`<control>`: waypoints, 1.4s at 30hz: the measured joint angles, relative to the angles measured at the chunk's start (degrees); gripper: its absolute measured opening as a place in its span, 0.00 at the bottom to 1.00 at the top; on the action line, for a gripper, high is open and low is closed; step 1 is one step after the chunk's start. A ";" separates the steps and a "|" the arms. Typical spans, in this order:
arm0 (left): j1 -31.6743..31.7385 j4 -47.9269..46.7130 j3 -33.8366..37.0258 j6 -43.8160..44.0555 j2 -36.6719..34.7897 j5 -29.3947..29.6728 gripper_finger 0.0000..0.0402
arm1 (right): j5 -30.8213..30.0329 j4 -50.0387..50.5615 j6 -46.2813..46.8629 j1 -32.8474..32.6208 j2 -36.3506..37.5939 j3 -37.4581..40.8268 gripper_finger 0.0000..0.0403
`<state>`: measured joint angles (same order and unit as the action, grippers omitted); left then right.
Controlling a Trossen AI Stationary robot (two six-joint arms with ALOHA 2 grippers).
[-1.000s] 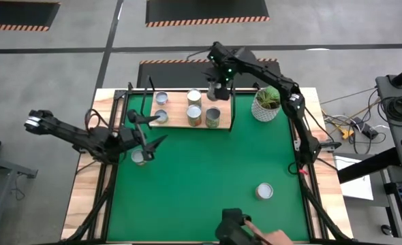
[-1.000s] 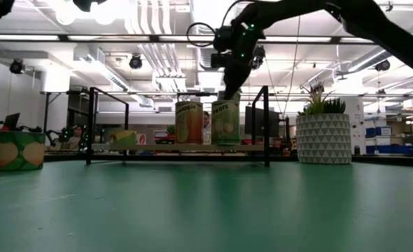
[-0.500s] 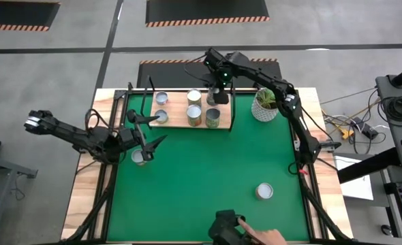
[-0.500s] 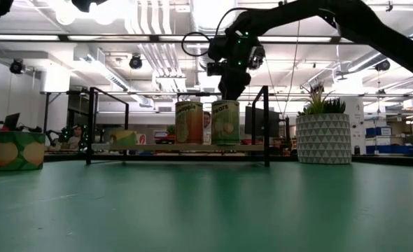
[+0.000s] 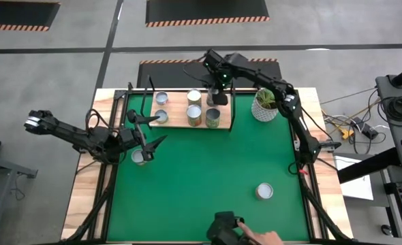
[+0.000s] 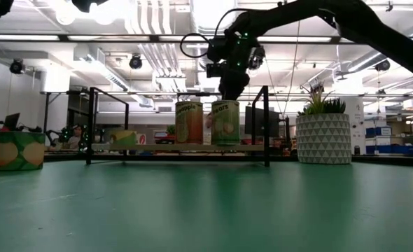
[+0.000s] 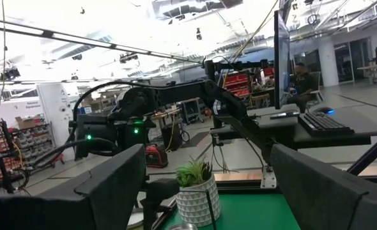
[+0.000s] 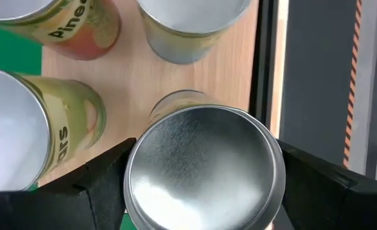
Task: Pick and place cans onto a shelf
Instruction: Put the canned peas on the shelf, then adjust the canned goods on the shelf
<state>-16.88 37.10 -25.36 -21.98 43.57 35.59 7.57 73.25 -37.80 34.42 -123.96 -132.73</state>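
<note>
High view, starting at the left: my left gripper (image 5: 153,131) hovers over the left edge of the green mat (image 5: 208,177), its jaws spread wide with nothing between them. One can (image 5: 140,157) stands on the mat just beside it.

Next comes the shelf (image 5: 177,109), lying along the mat's far edge. Two cans (image 5: 161,99) stand at its left end, three more (image 5: 194,112) toward the middle and right.

My right gripper (image 5: 214,95) reaches over the shelf's right end. The wrist camera shows its jaws still open on either side of a silver-topped can (image 8: 204,169), with the shelf board right under it, close to the black end frame (image 8: 264,64).

Further right stands a white plant pot (image 5: 266,105). A lone can (image 5: 264,191) sits near the mat's front right, well apart from the shelf.
</note>
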 joint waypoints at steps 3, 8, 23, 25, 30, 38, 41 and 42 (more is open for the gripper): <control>0.00 -0.09 0.00 0.00 0.00 0.00 0.80 | 0.08 -1.58 0.23 -0.56 0.00 0.88 0.78; -0.02 -0.25 0.00 -0.02 0.00 0.00 0.80 | -0.04 -2.91 1.80 -1.00 0.00 1.88 0.83; -0.04 -0.46 0.00 -0.02 0.00 0.00 0.80 | -0.11 -2.50 2.31 -1.46 1.15 -1.93 0.85; -0.02 -0.46 0.00 -0.02 0.00 0.00 0.80 | -0.08 -1.78 2.86 -1.87 2.22 -2.27 0.83; 0.00 -0.50 0.00 -0.04 0.00 -0.02 0.80 | -0.08 1.35 7.03 -3.73 5.52 -2.21 0.72; 0.00 -0.87 0.00 -0.68 0.00 -0.02 0.80 | 0.42 6.50 14.39 -9.21 7.80 -1.90 0.32; 0.00 -1.23 0.00 -0.68 0.00 -0.02 0.80 | 0.43 6.43 15.45 -11.33 7.80 -0.14 0.15; 0.00 -1.29 0.00 -0.68 0.01 -0.02 0.80 | 0.39 6.26 15.53 -11.96 7.80 0.61 0.10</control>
<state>-16.88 35.81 -25.36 -22.65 43.58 35.57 7.97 79.51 -22.26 22.45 -116.16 -132.11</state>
